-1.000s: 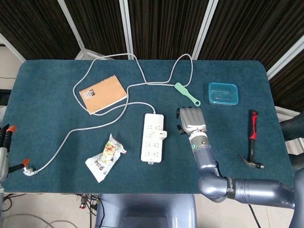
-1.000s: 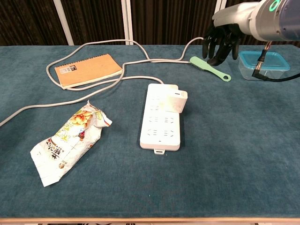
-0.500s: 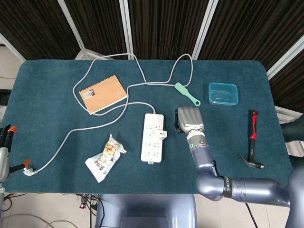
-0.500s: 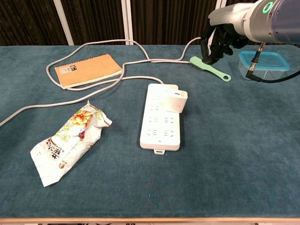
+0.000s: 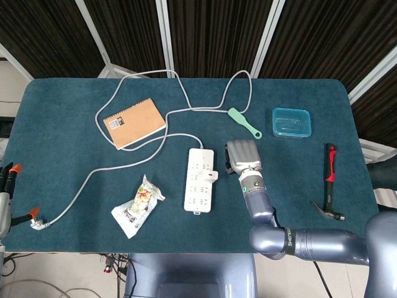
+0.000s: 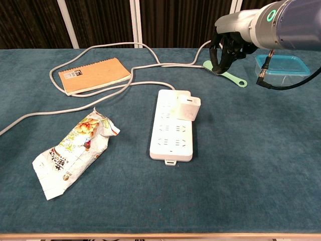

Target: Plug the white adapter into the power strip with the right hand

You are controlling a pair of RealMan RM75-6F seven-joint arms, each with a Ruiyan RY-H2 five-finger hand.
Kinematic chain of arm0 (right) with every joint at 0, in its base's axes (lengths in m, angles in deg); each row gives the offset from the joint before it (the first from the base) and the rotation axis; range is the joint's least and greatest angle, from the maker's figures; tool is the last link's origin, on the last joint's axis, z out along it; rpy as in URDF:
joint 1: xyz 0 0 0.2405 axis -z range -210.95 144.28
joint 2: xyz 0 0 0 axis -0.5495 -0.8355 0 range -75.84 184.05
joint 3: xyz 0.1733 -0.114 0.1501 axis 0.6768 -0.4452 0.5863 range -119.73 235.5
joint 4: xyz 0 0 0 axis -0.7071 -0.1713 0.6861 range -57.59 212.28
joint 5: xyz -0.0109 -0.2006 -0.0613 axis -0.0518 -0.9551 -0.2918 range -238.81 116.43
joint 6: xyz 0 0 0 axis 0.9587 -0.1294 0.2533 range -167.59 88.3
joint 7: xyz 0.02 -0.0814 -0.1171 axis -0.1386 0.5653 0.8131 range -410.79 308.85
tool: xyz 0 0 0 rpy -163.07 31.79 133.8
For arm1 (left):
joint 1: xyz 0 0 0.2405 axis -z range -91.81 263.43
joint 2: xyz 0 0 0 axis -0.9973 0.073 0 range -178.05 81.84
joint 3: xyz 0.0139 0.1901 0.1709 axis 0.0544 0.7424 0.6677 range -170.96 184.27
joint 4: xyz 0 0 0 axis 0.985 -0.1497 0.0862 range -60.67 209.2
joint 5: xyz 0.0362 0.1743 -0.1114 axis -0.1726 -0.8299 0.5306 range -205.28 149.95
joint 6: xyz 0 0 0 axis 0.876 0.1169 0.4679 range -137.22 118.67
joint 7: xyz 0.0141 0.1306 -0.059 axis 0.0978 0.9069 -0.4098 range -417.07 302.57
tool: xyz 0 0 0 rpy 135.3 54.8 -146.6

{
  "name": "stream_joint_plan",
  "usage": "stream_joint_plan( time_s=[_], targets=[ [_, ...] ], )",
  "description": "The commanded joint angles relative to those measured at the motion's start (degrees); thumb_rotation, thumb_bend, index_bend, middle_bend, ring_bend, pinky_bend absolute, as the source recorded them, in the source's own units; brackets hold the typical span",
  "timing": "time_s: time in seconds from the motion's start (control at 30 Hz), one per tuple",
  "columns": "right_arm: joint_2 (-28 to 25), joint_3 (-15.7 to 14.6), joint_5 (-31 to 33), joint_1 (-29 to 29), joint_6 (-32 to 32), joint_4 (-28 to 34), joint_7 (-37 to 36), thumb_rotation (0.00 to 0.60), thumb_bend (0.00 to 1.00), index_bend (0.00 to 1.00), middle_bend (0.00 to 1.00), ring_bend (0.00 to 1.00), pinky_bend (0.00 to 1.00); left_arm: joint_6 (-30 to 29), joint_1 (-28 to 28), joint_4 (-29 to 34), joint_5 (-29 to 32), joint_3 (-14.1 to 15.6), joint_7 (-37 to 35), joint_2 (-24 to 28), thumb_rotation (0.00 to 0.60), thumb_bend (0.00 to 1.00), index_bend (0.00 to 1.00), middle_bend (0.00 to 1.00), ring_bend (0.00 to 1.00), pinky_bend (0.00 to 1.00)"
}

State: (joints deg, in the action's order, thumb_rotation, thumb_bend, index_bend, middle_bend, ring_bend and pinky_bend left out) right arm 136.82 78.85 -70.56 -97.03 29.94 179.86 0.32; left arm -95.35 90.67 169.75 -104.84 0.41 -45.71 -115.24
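The white power strip lies lengthwise at mid-table. The white adapter sits on the strip's right edge near its cord end; I cannot tell how deep it is seated. My right hand hovers just right of the strip, above the table, with its fingers hanging down, partly curled, and nothing in them. It does not touch the adapter. Only a sliver of my left hand shows at the left edge of the head view, orange fingertips apart, beside the cord's plug.
A green brush lies behind the right hand, a blue lidded box further right, a hammer near the right edge. A notebook and snack bag lie left of the strip. The grey cord loops across the back.
My right hand has drifted left toward the strip and adapter, and its fingers have curled in from a wider spread. The adapter and strip have not moved.
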Motion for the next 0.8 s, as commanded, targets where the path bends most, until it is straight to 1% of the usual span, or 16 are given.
stream_joint_plan(
  time_s=[0.03,0.1,0.17,0.3,0.37,0.53,0.7,0.8],
  targets=[
    [-0.09,-0.04,-0.17,-0.06,-0.08,-0.02,-0.24,0.6,0.66,1.0,0.94,0.89,1.0,-0.03,-0.01,0.02,-0.07,0.04,0.05,0.0,0.6,0.07,0.09,0.0,0.0,0.0],
    [-0.13,-0.35,-0.6,0.03,-0.06,0.21,-0.45,0.6,0.7,1.0,0.97,0.91,1.0,-0.04,-0.01,0.01,-0.1,0.05,0.04,-0.02,0.6,0.07,0.09,0.0,0.0,0.0],
    [-0.6,-0.99,0.03,0.13,-1.18,1.28,-0.09,0.6,0.72,1.0,0.98,0.92,1.0,0.07,0.02,0.0,0.04,0.03,0.06,-0.04,0.6,0.07,0.09,0.0,0.0,0.0],
    [-3.29,-3.48,4.2,-1.2,-7.05,3.25,4.3,0.6,0.72,1.0,0.98,0.92,1.0,0.45,0.15,0.09,-0.04,0.24,0.23,-0.08,0.6,0.07,0.09,0.0,0.0,0.0],
    [-4.26,-4.12,5.81,-2.17,-9.58,3.42,5.67,0.6,0.72,1.0,0.98,0.92,1.0,0.62,0.17,0.26,-0.18,0.37,-0.07,0.02,0.6,0.07,0.09,0.0,0.0,0.0],
    [-4.14,-3.58,6.9,-3.14,-11.78,2.98,3.73,0.6,0.72,1.0,0.98,0.92,1.0,0.56,0.16,0.17,-0.08,0.29,-0.04,0.03,0.6,0.07,0.09,0.0,0.0,0.0],
    [-1.54,-3.08,4.8,-3.55,-9.98,0.88,0.19,0.6,0.72,1.0,0.98,0.92,1.0,0.78,0.25,0.08,0.01,0.29,-0.15,0.07,0.6,0.07,0.09,0.0,0.0,0.0],
    [-0.32,-2.67,5.02,-3.81,-9.68,-0.47,-1.37,0.6,0.73,1.0,0.98,0.92,1.0,0.73,0.22,0.11,0.1,0.21,-0.36,0.16,0.6,0.07,0.09,0.0,0.0,0.0]
  ],
)
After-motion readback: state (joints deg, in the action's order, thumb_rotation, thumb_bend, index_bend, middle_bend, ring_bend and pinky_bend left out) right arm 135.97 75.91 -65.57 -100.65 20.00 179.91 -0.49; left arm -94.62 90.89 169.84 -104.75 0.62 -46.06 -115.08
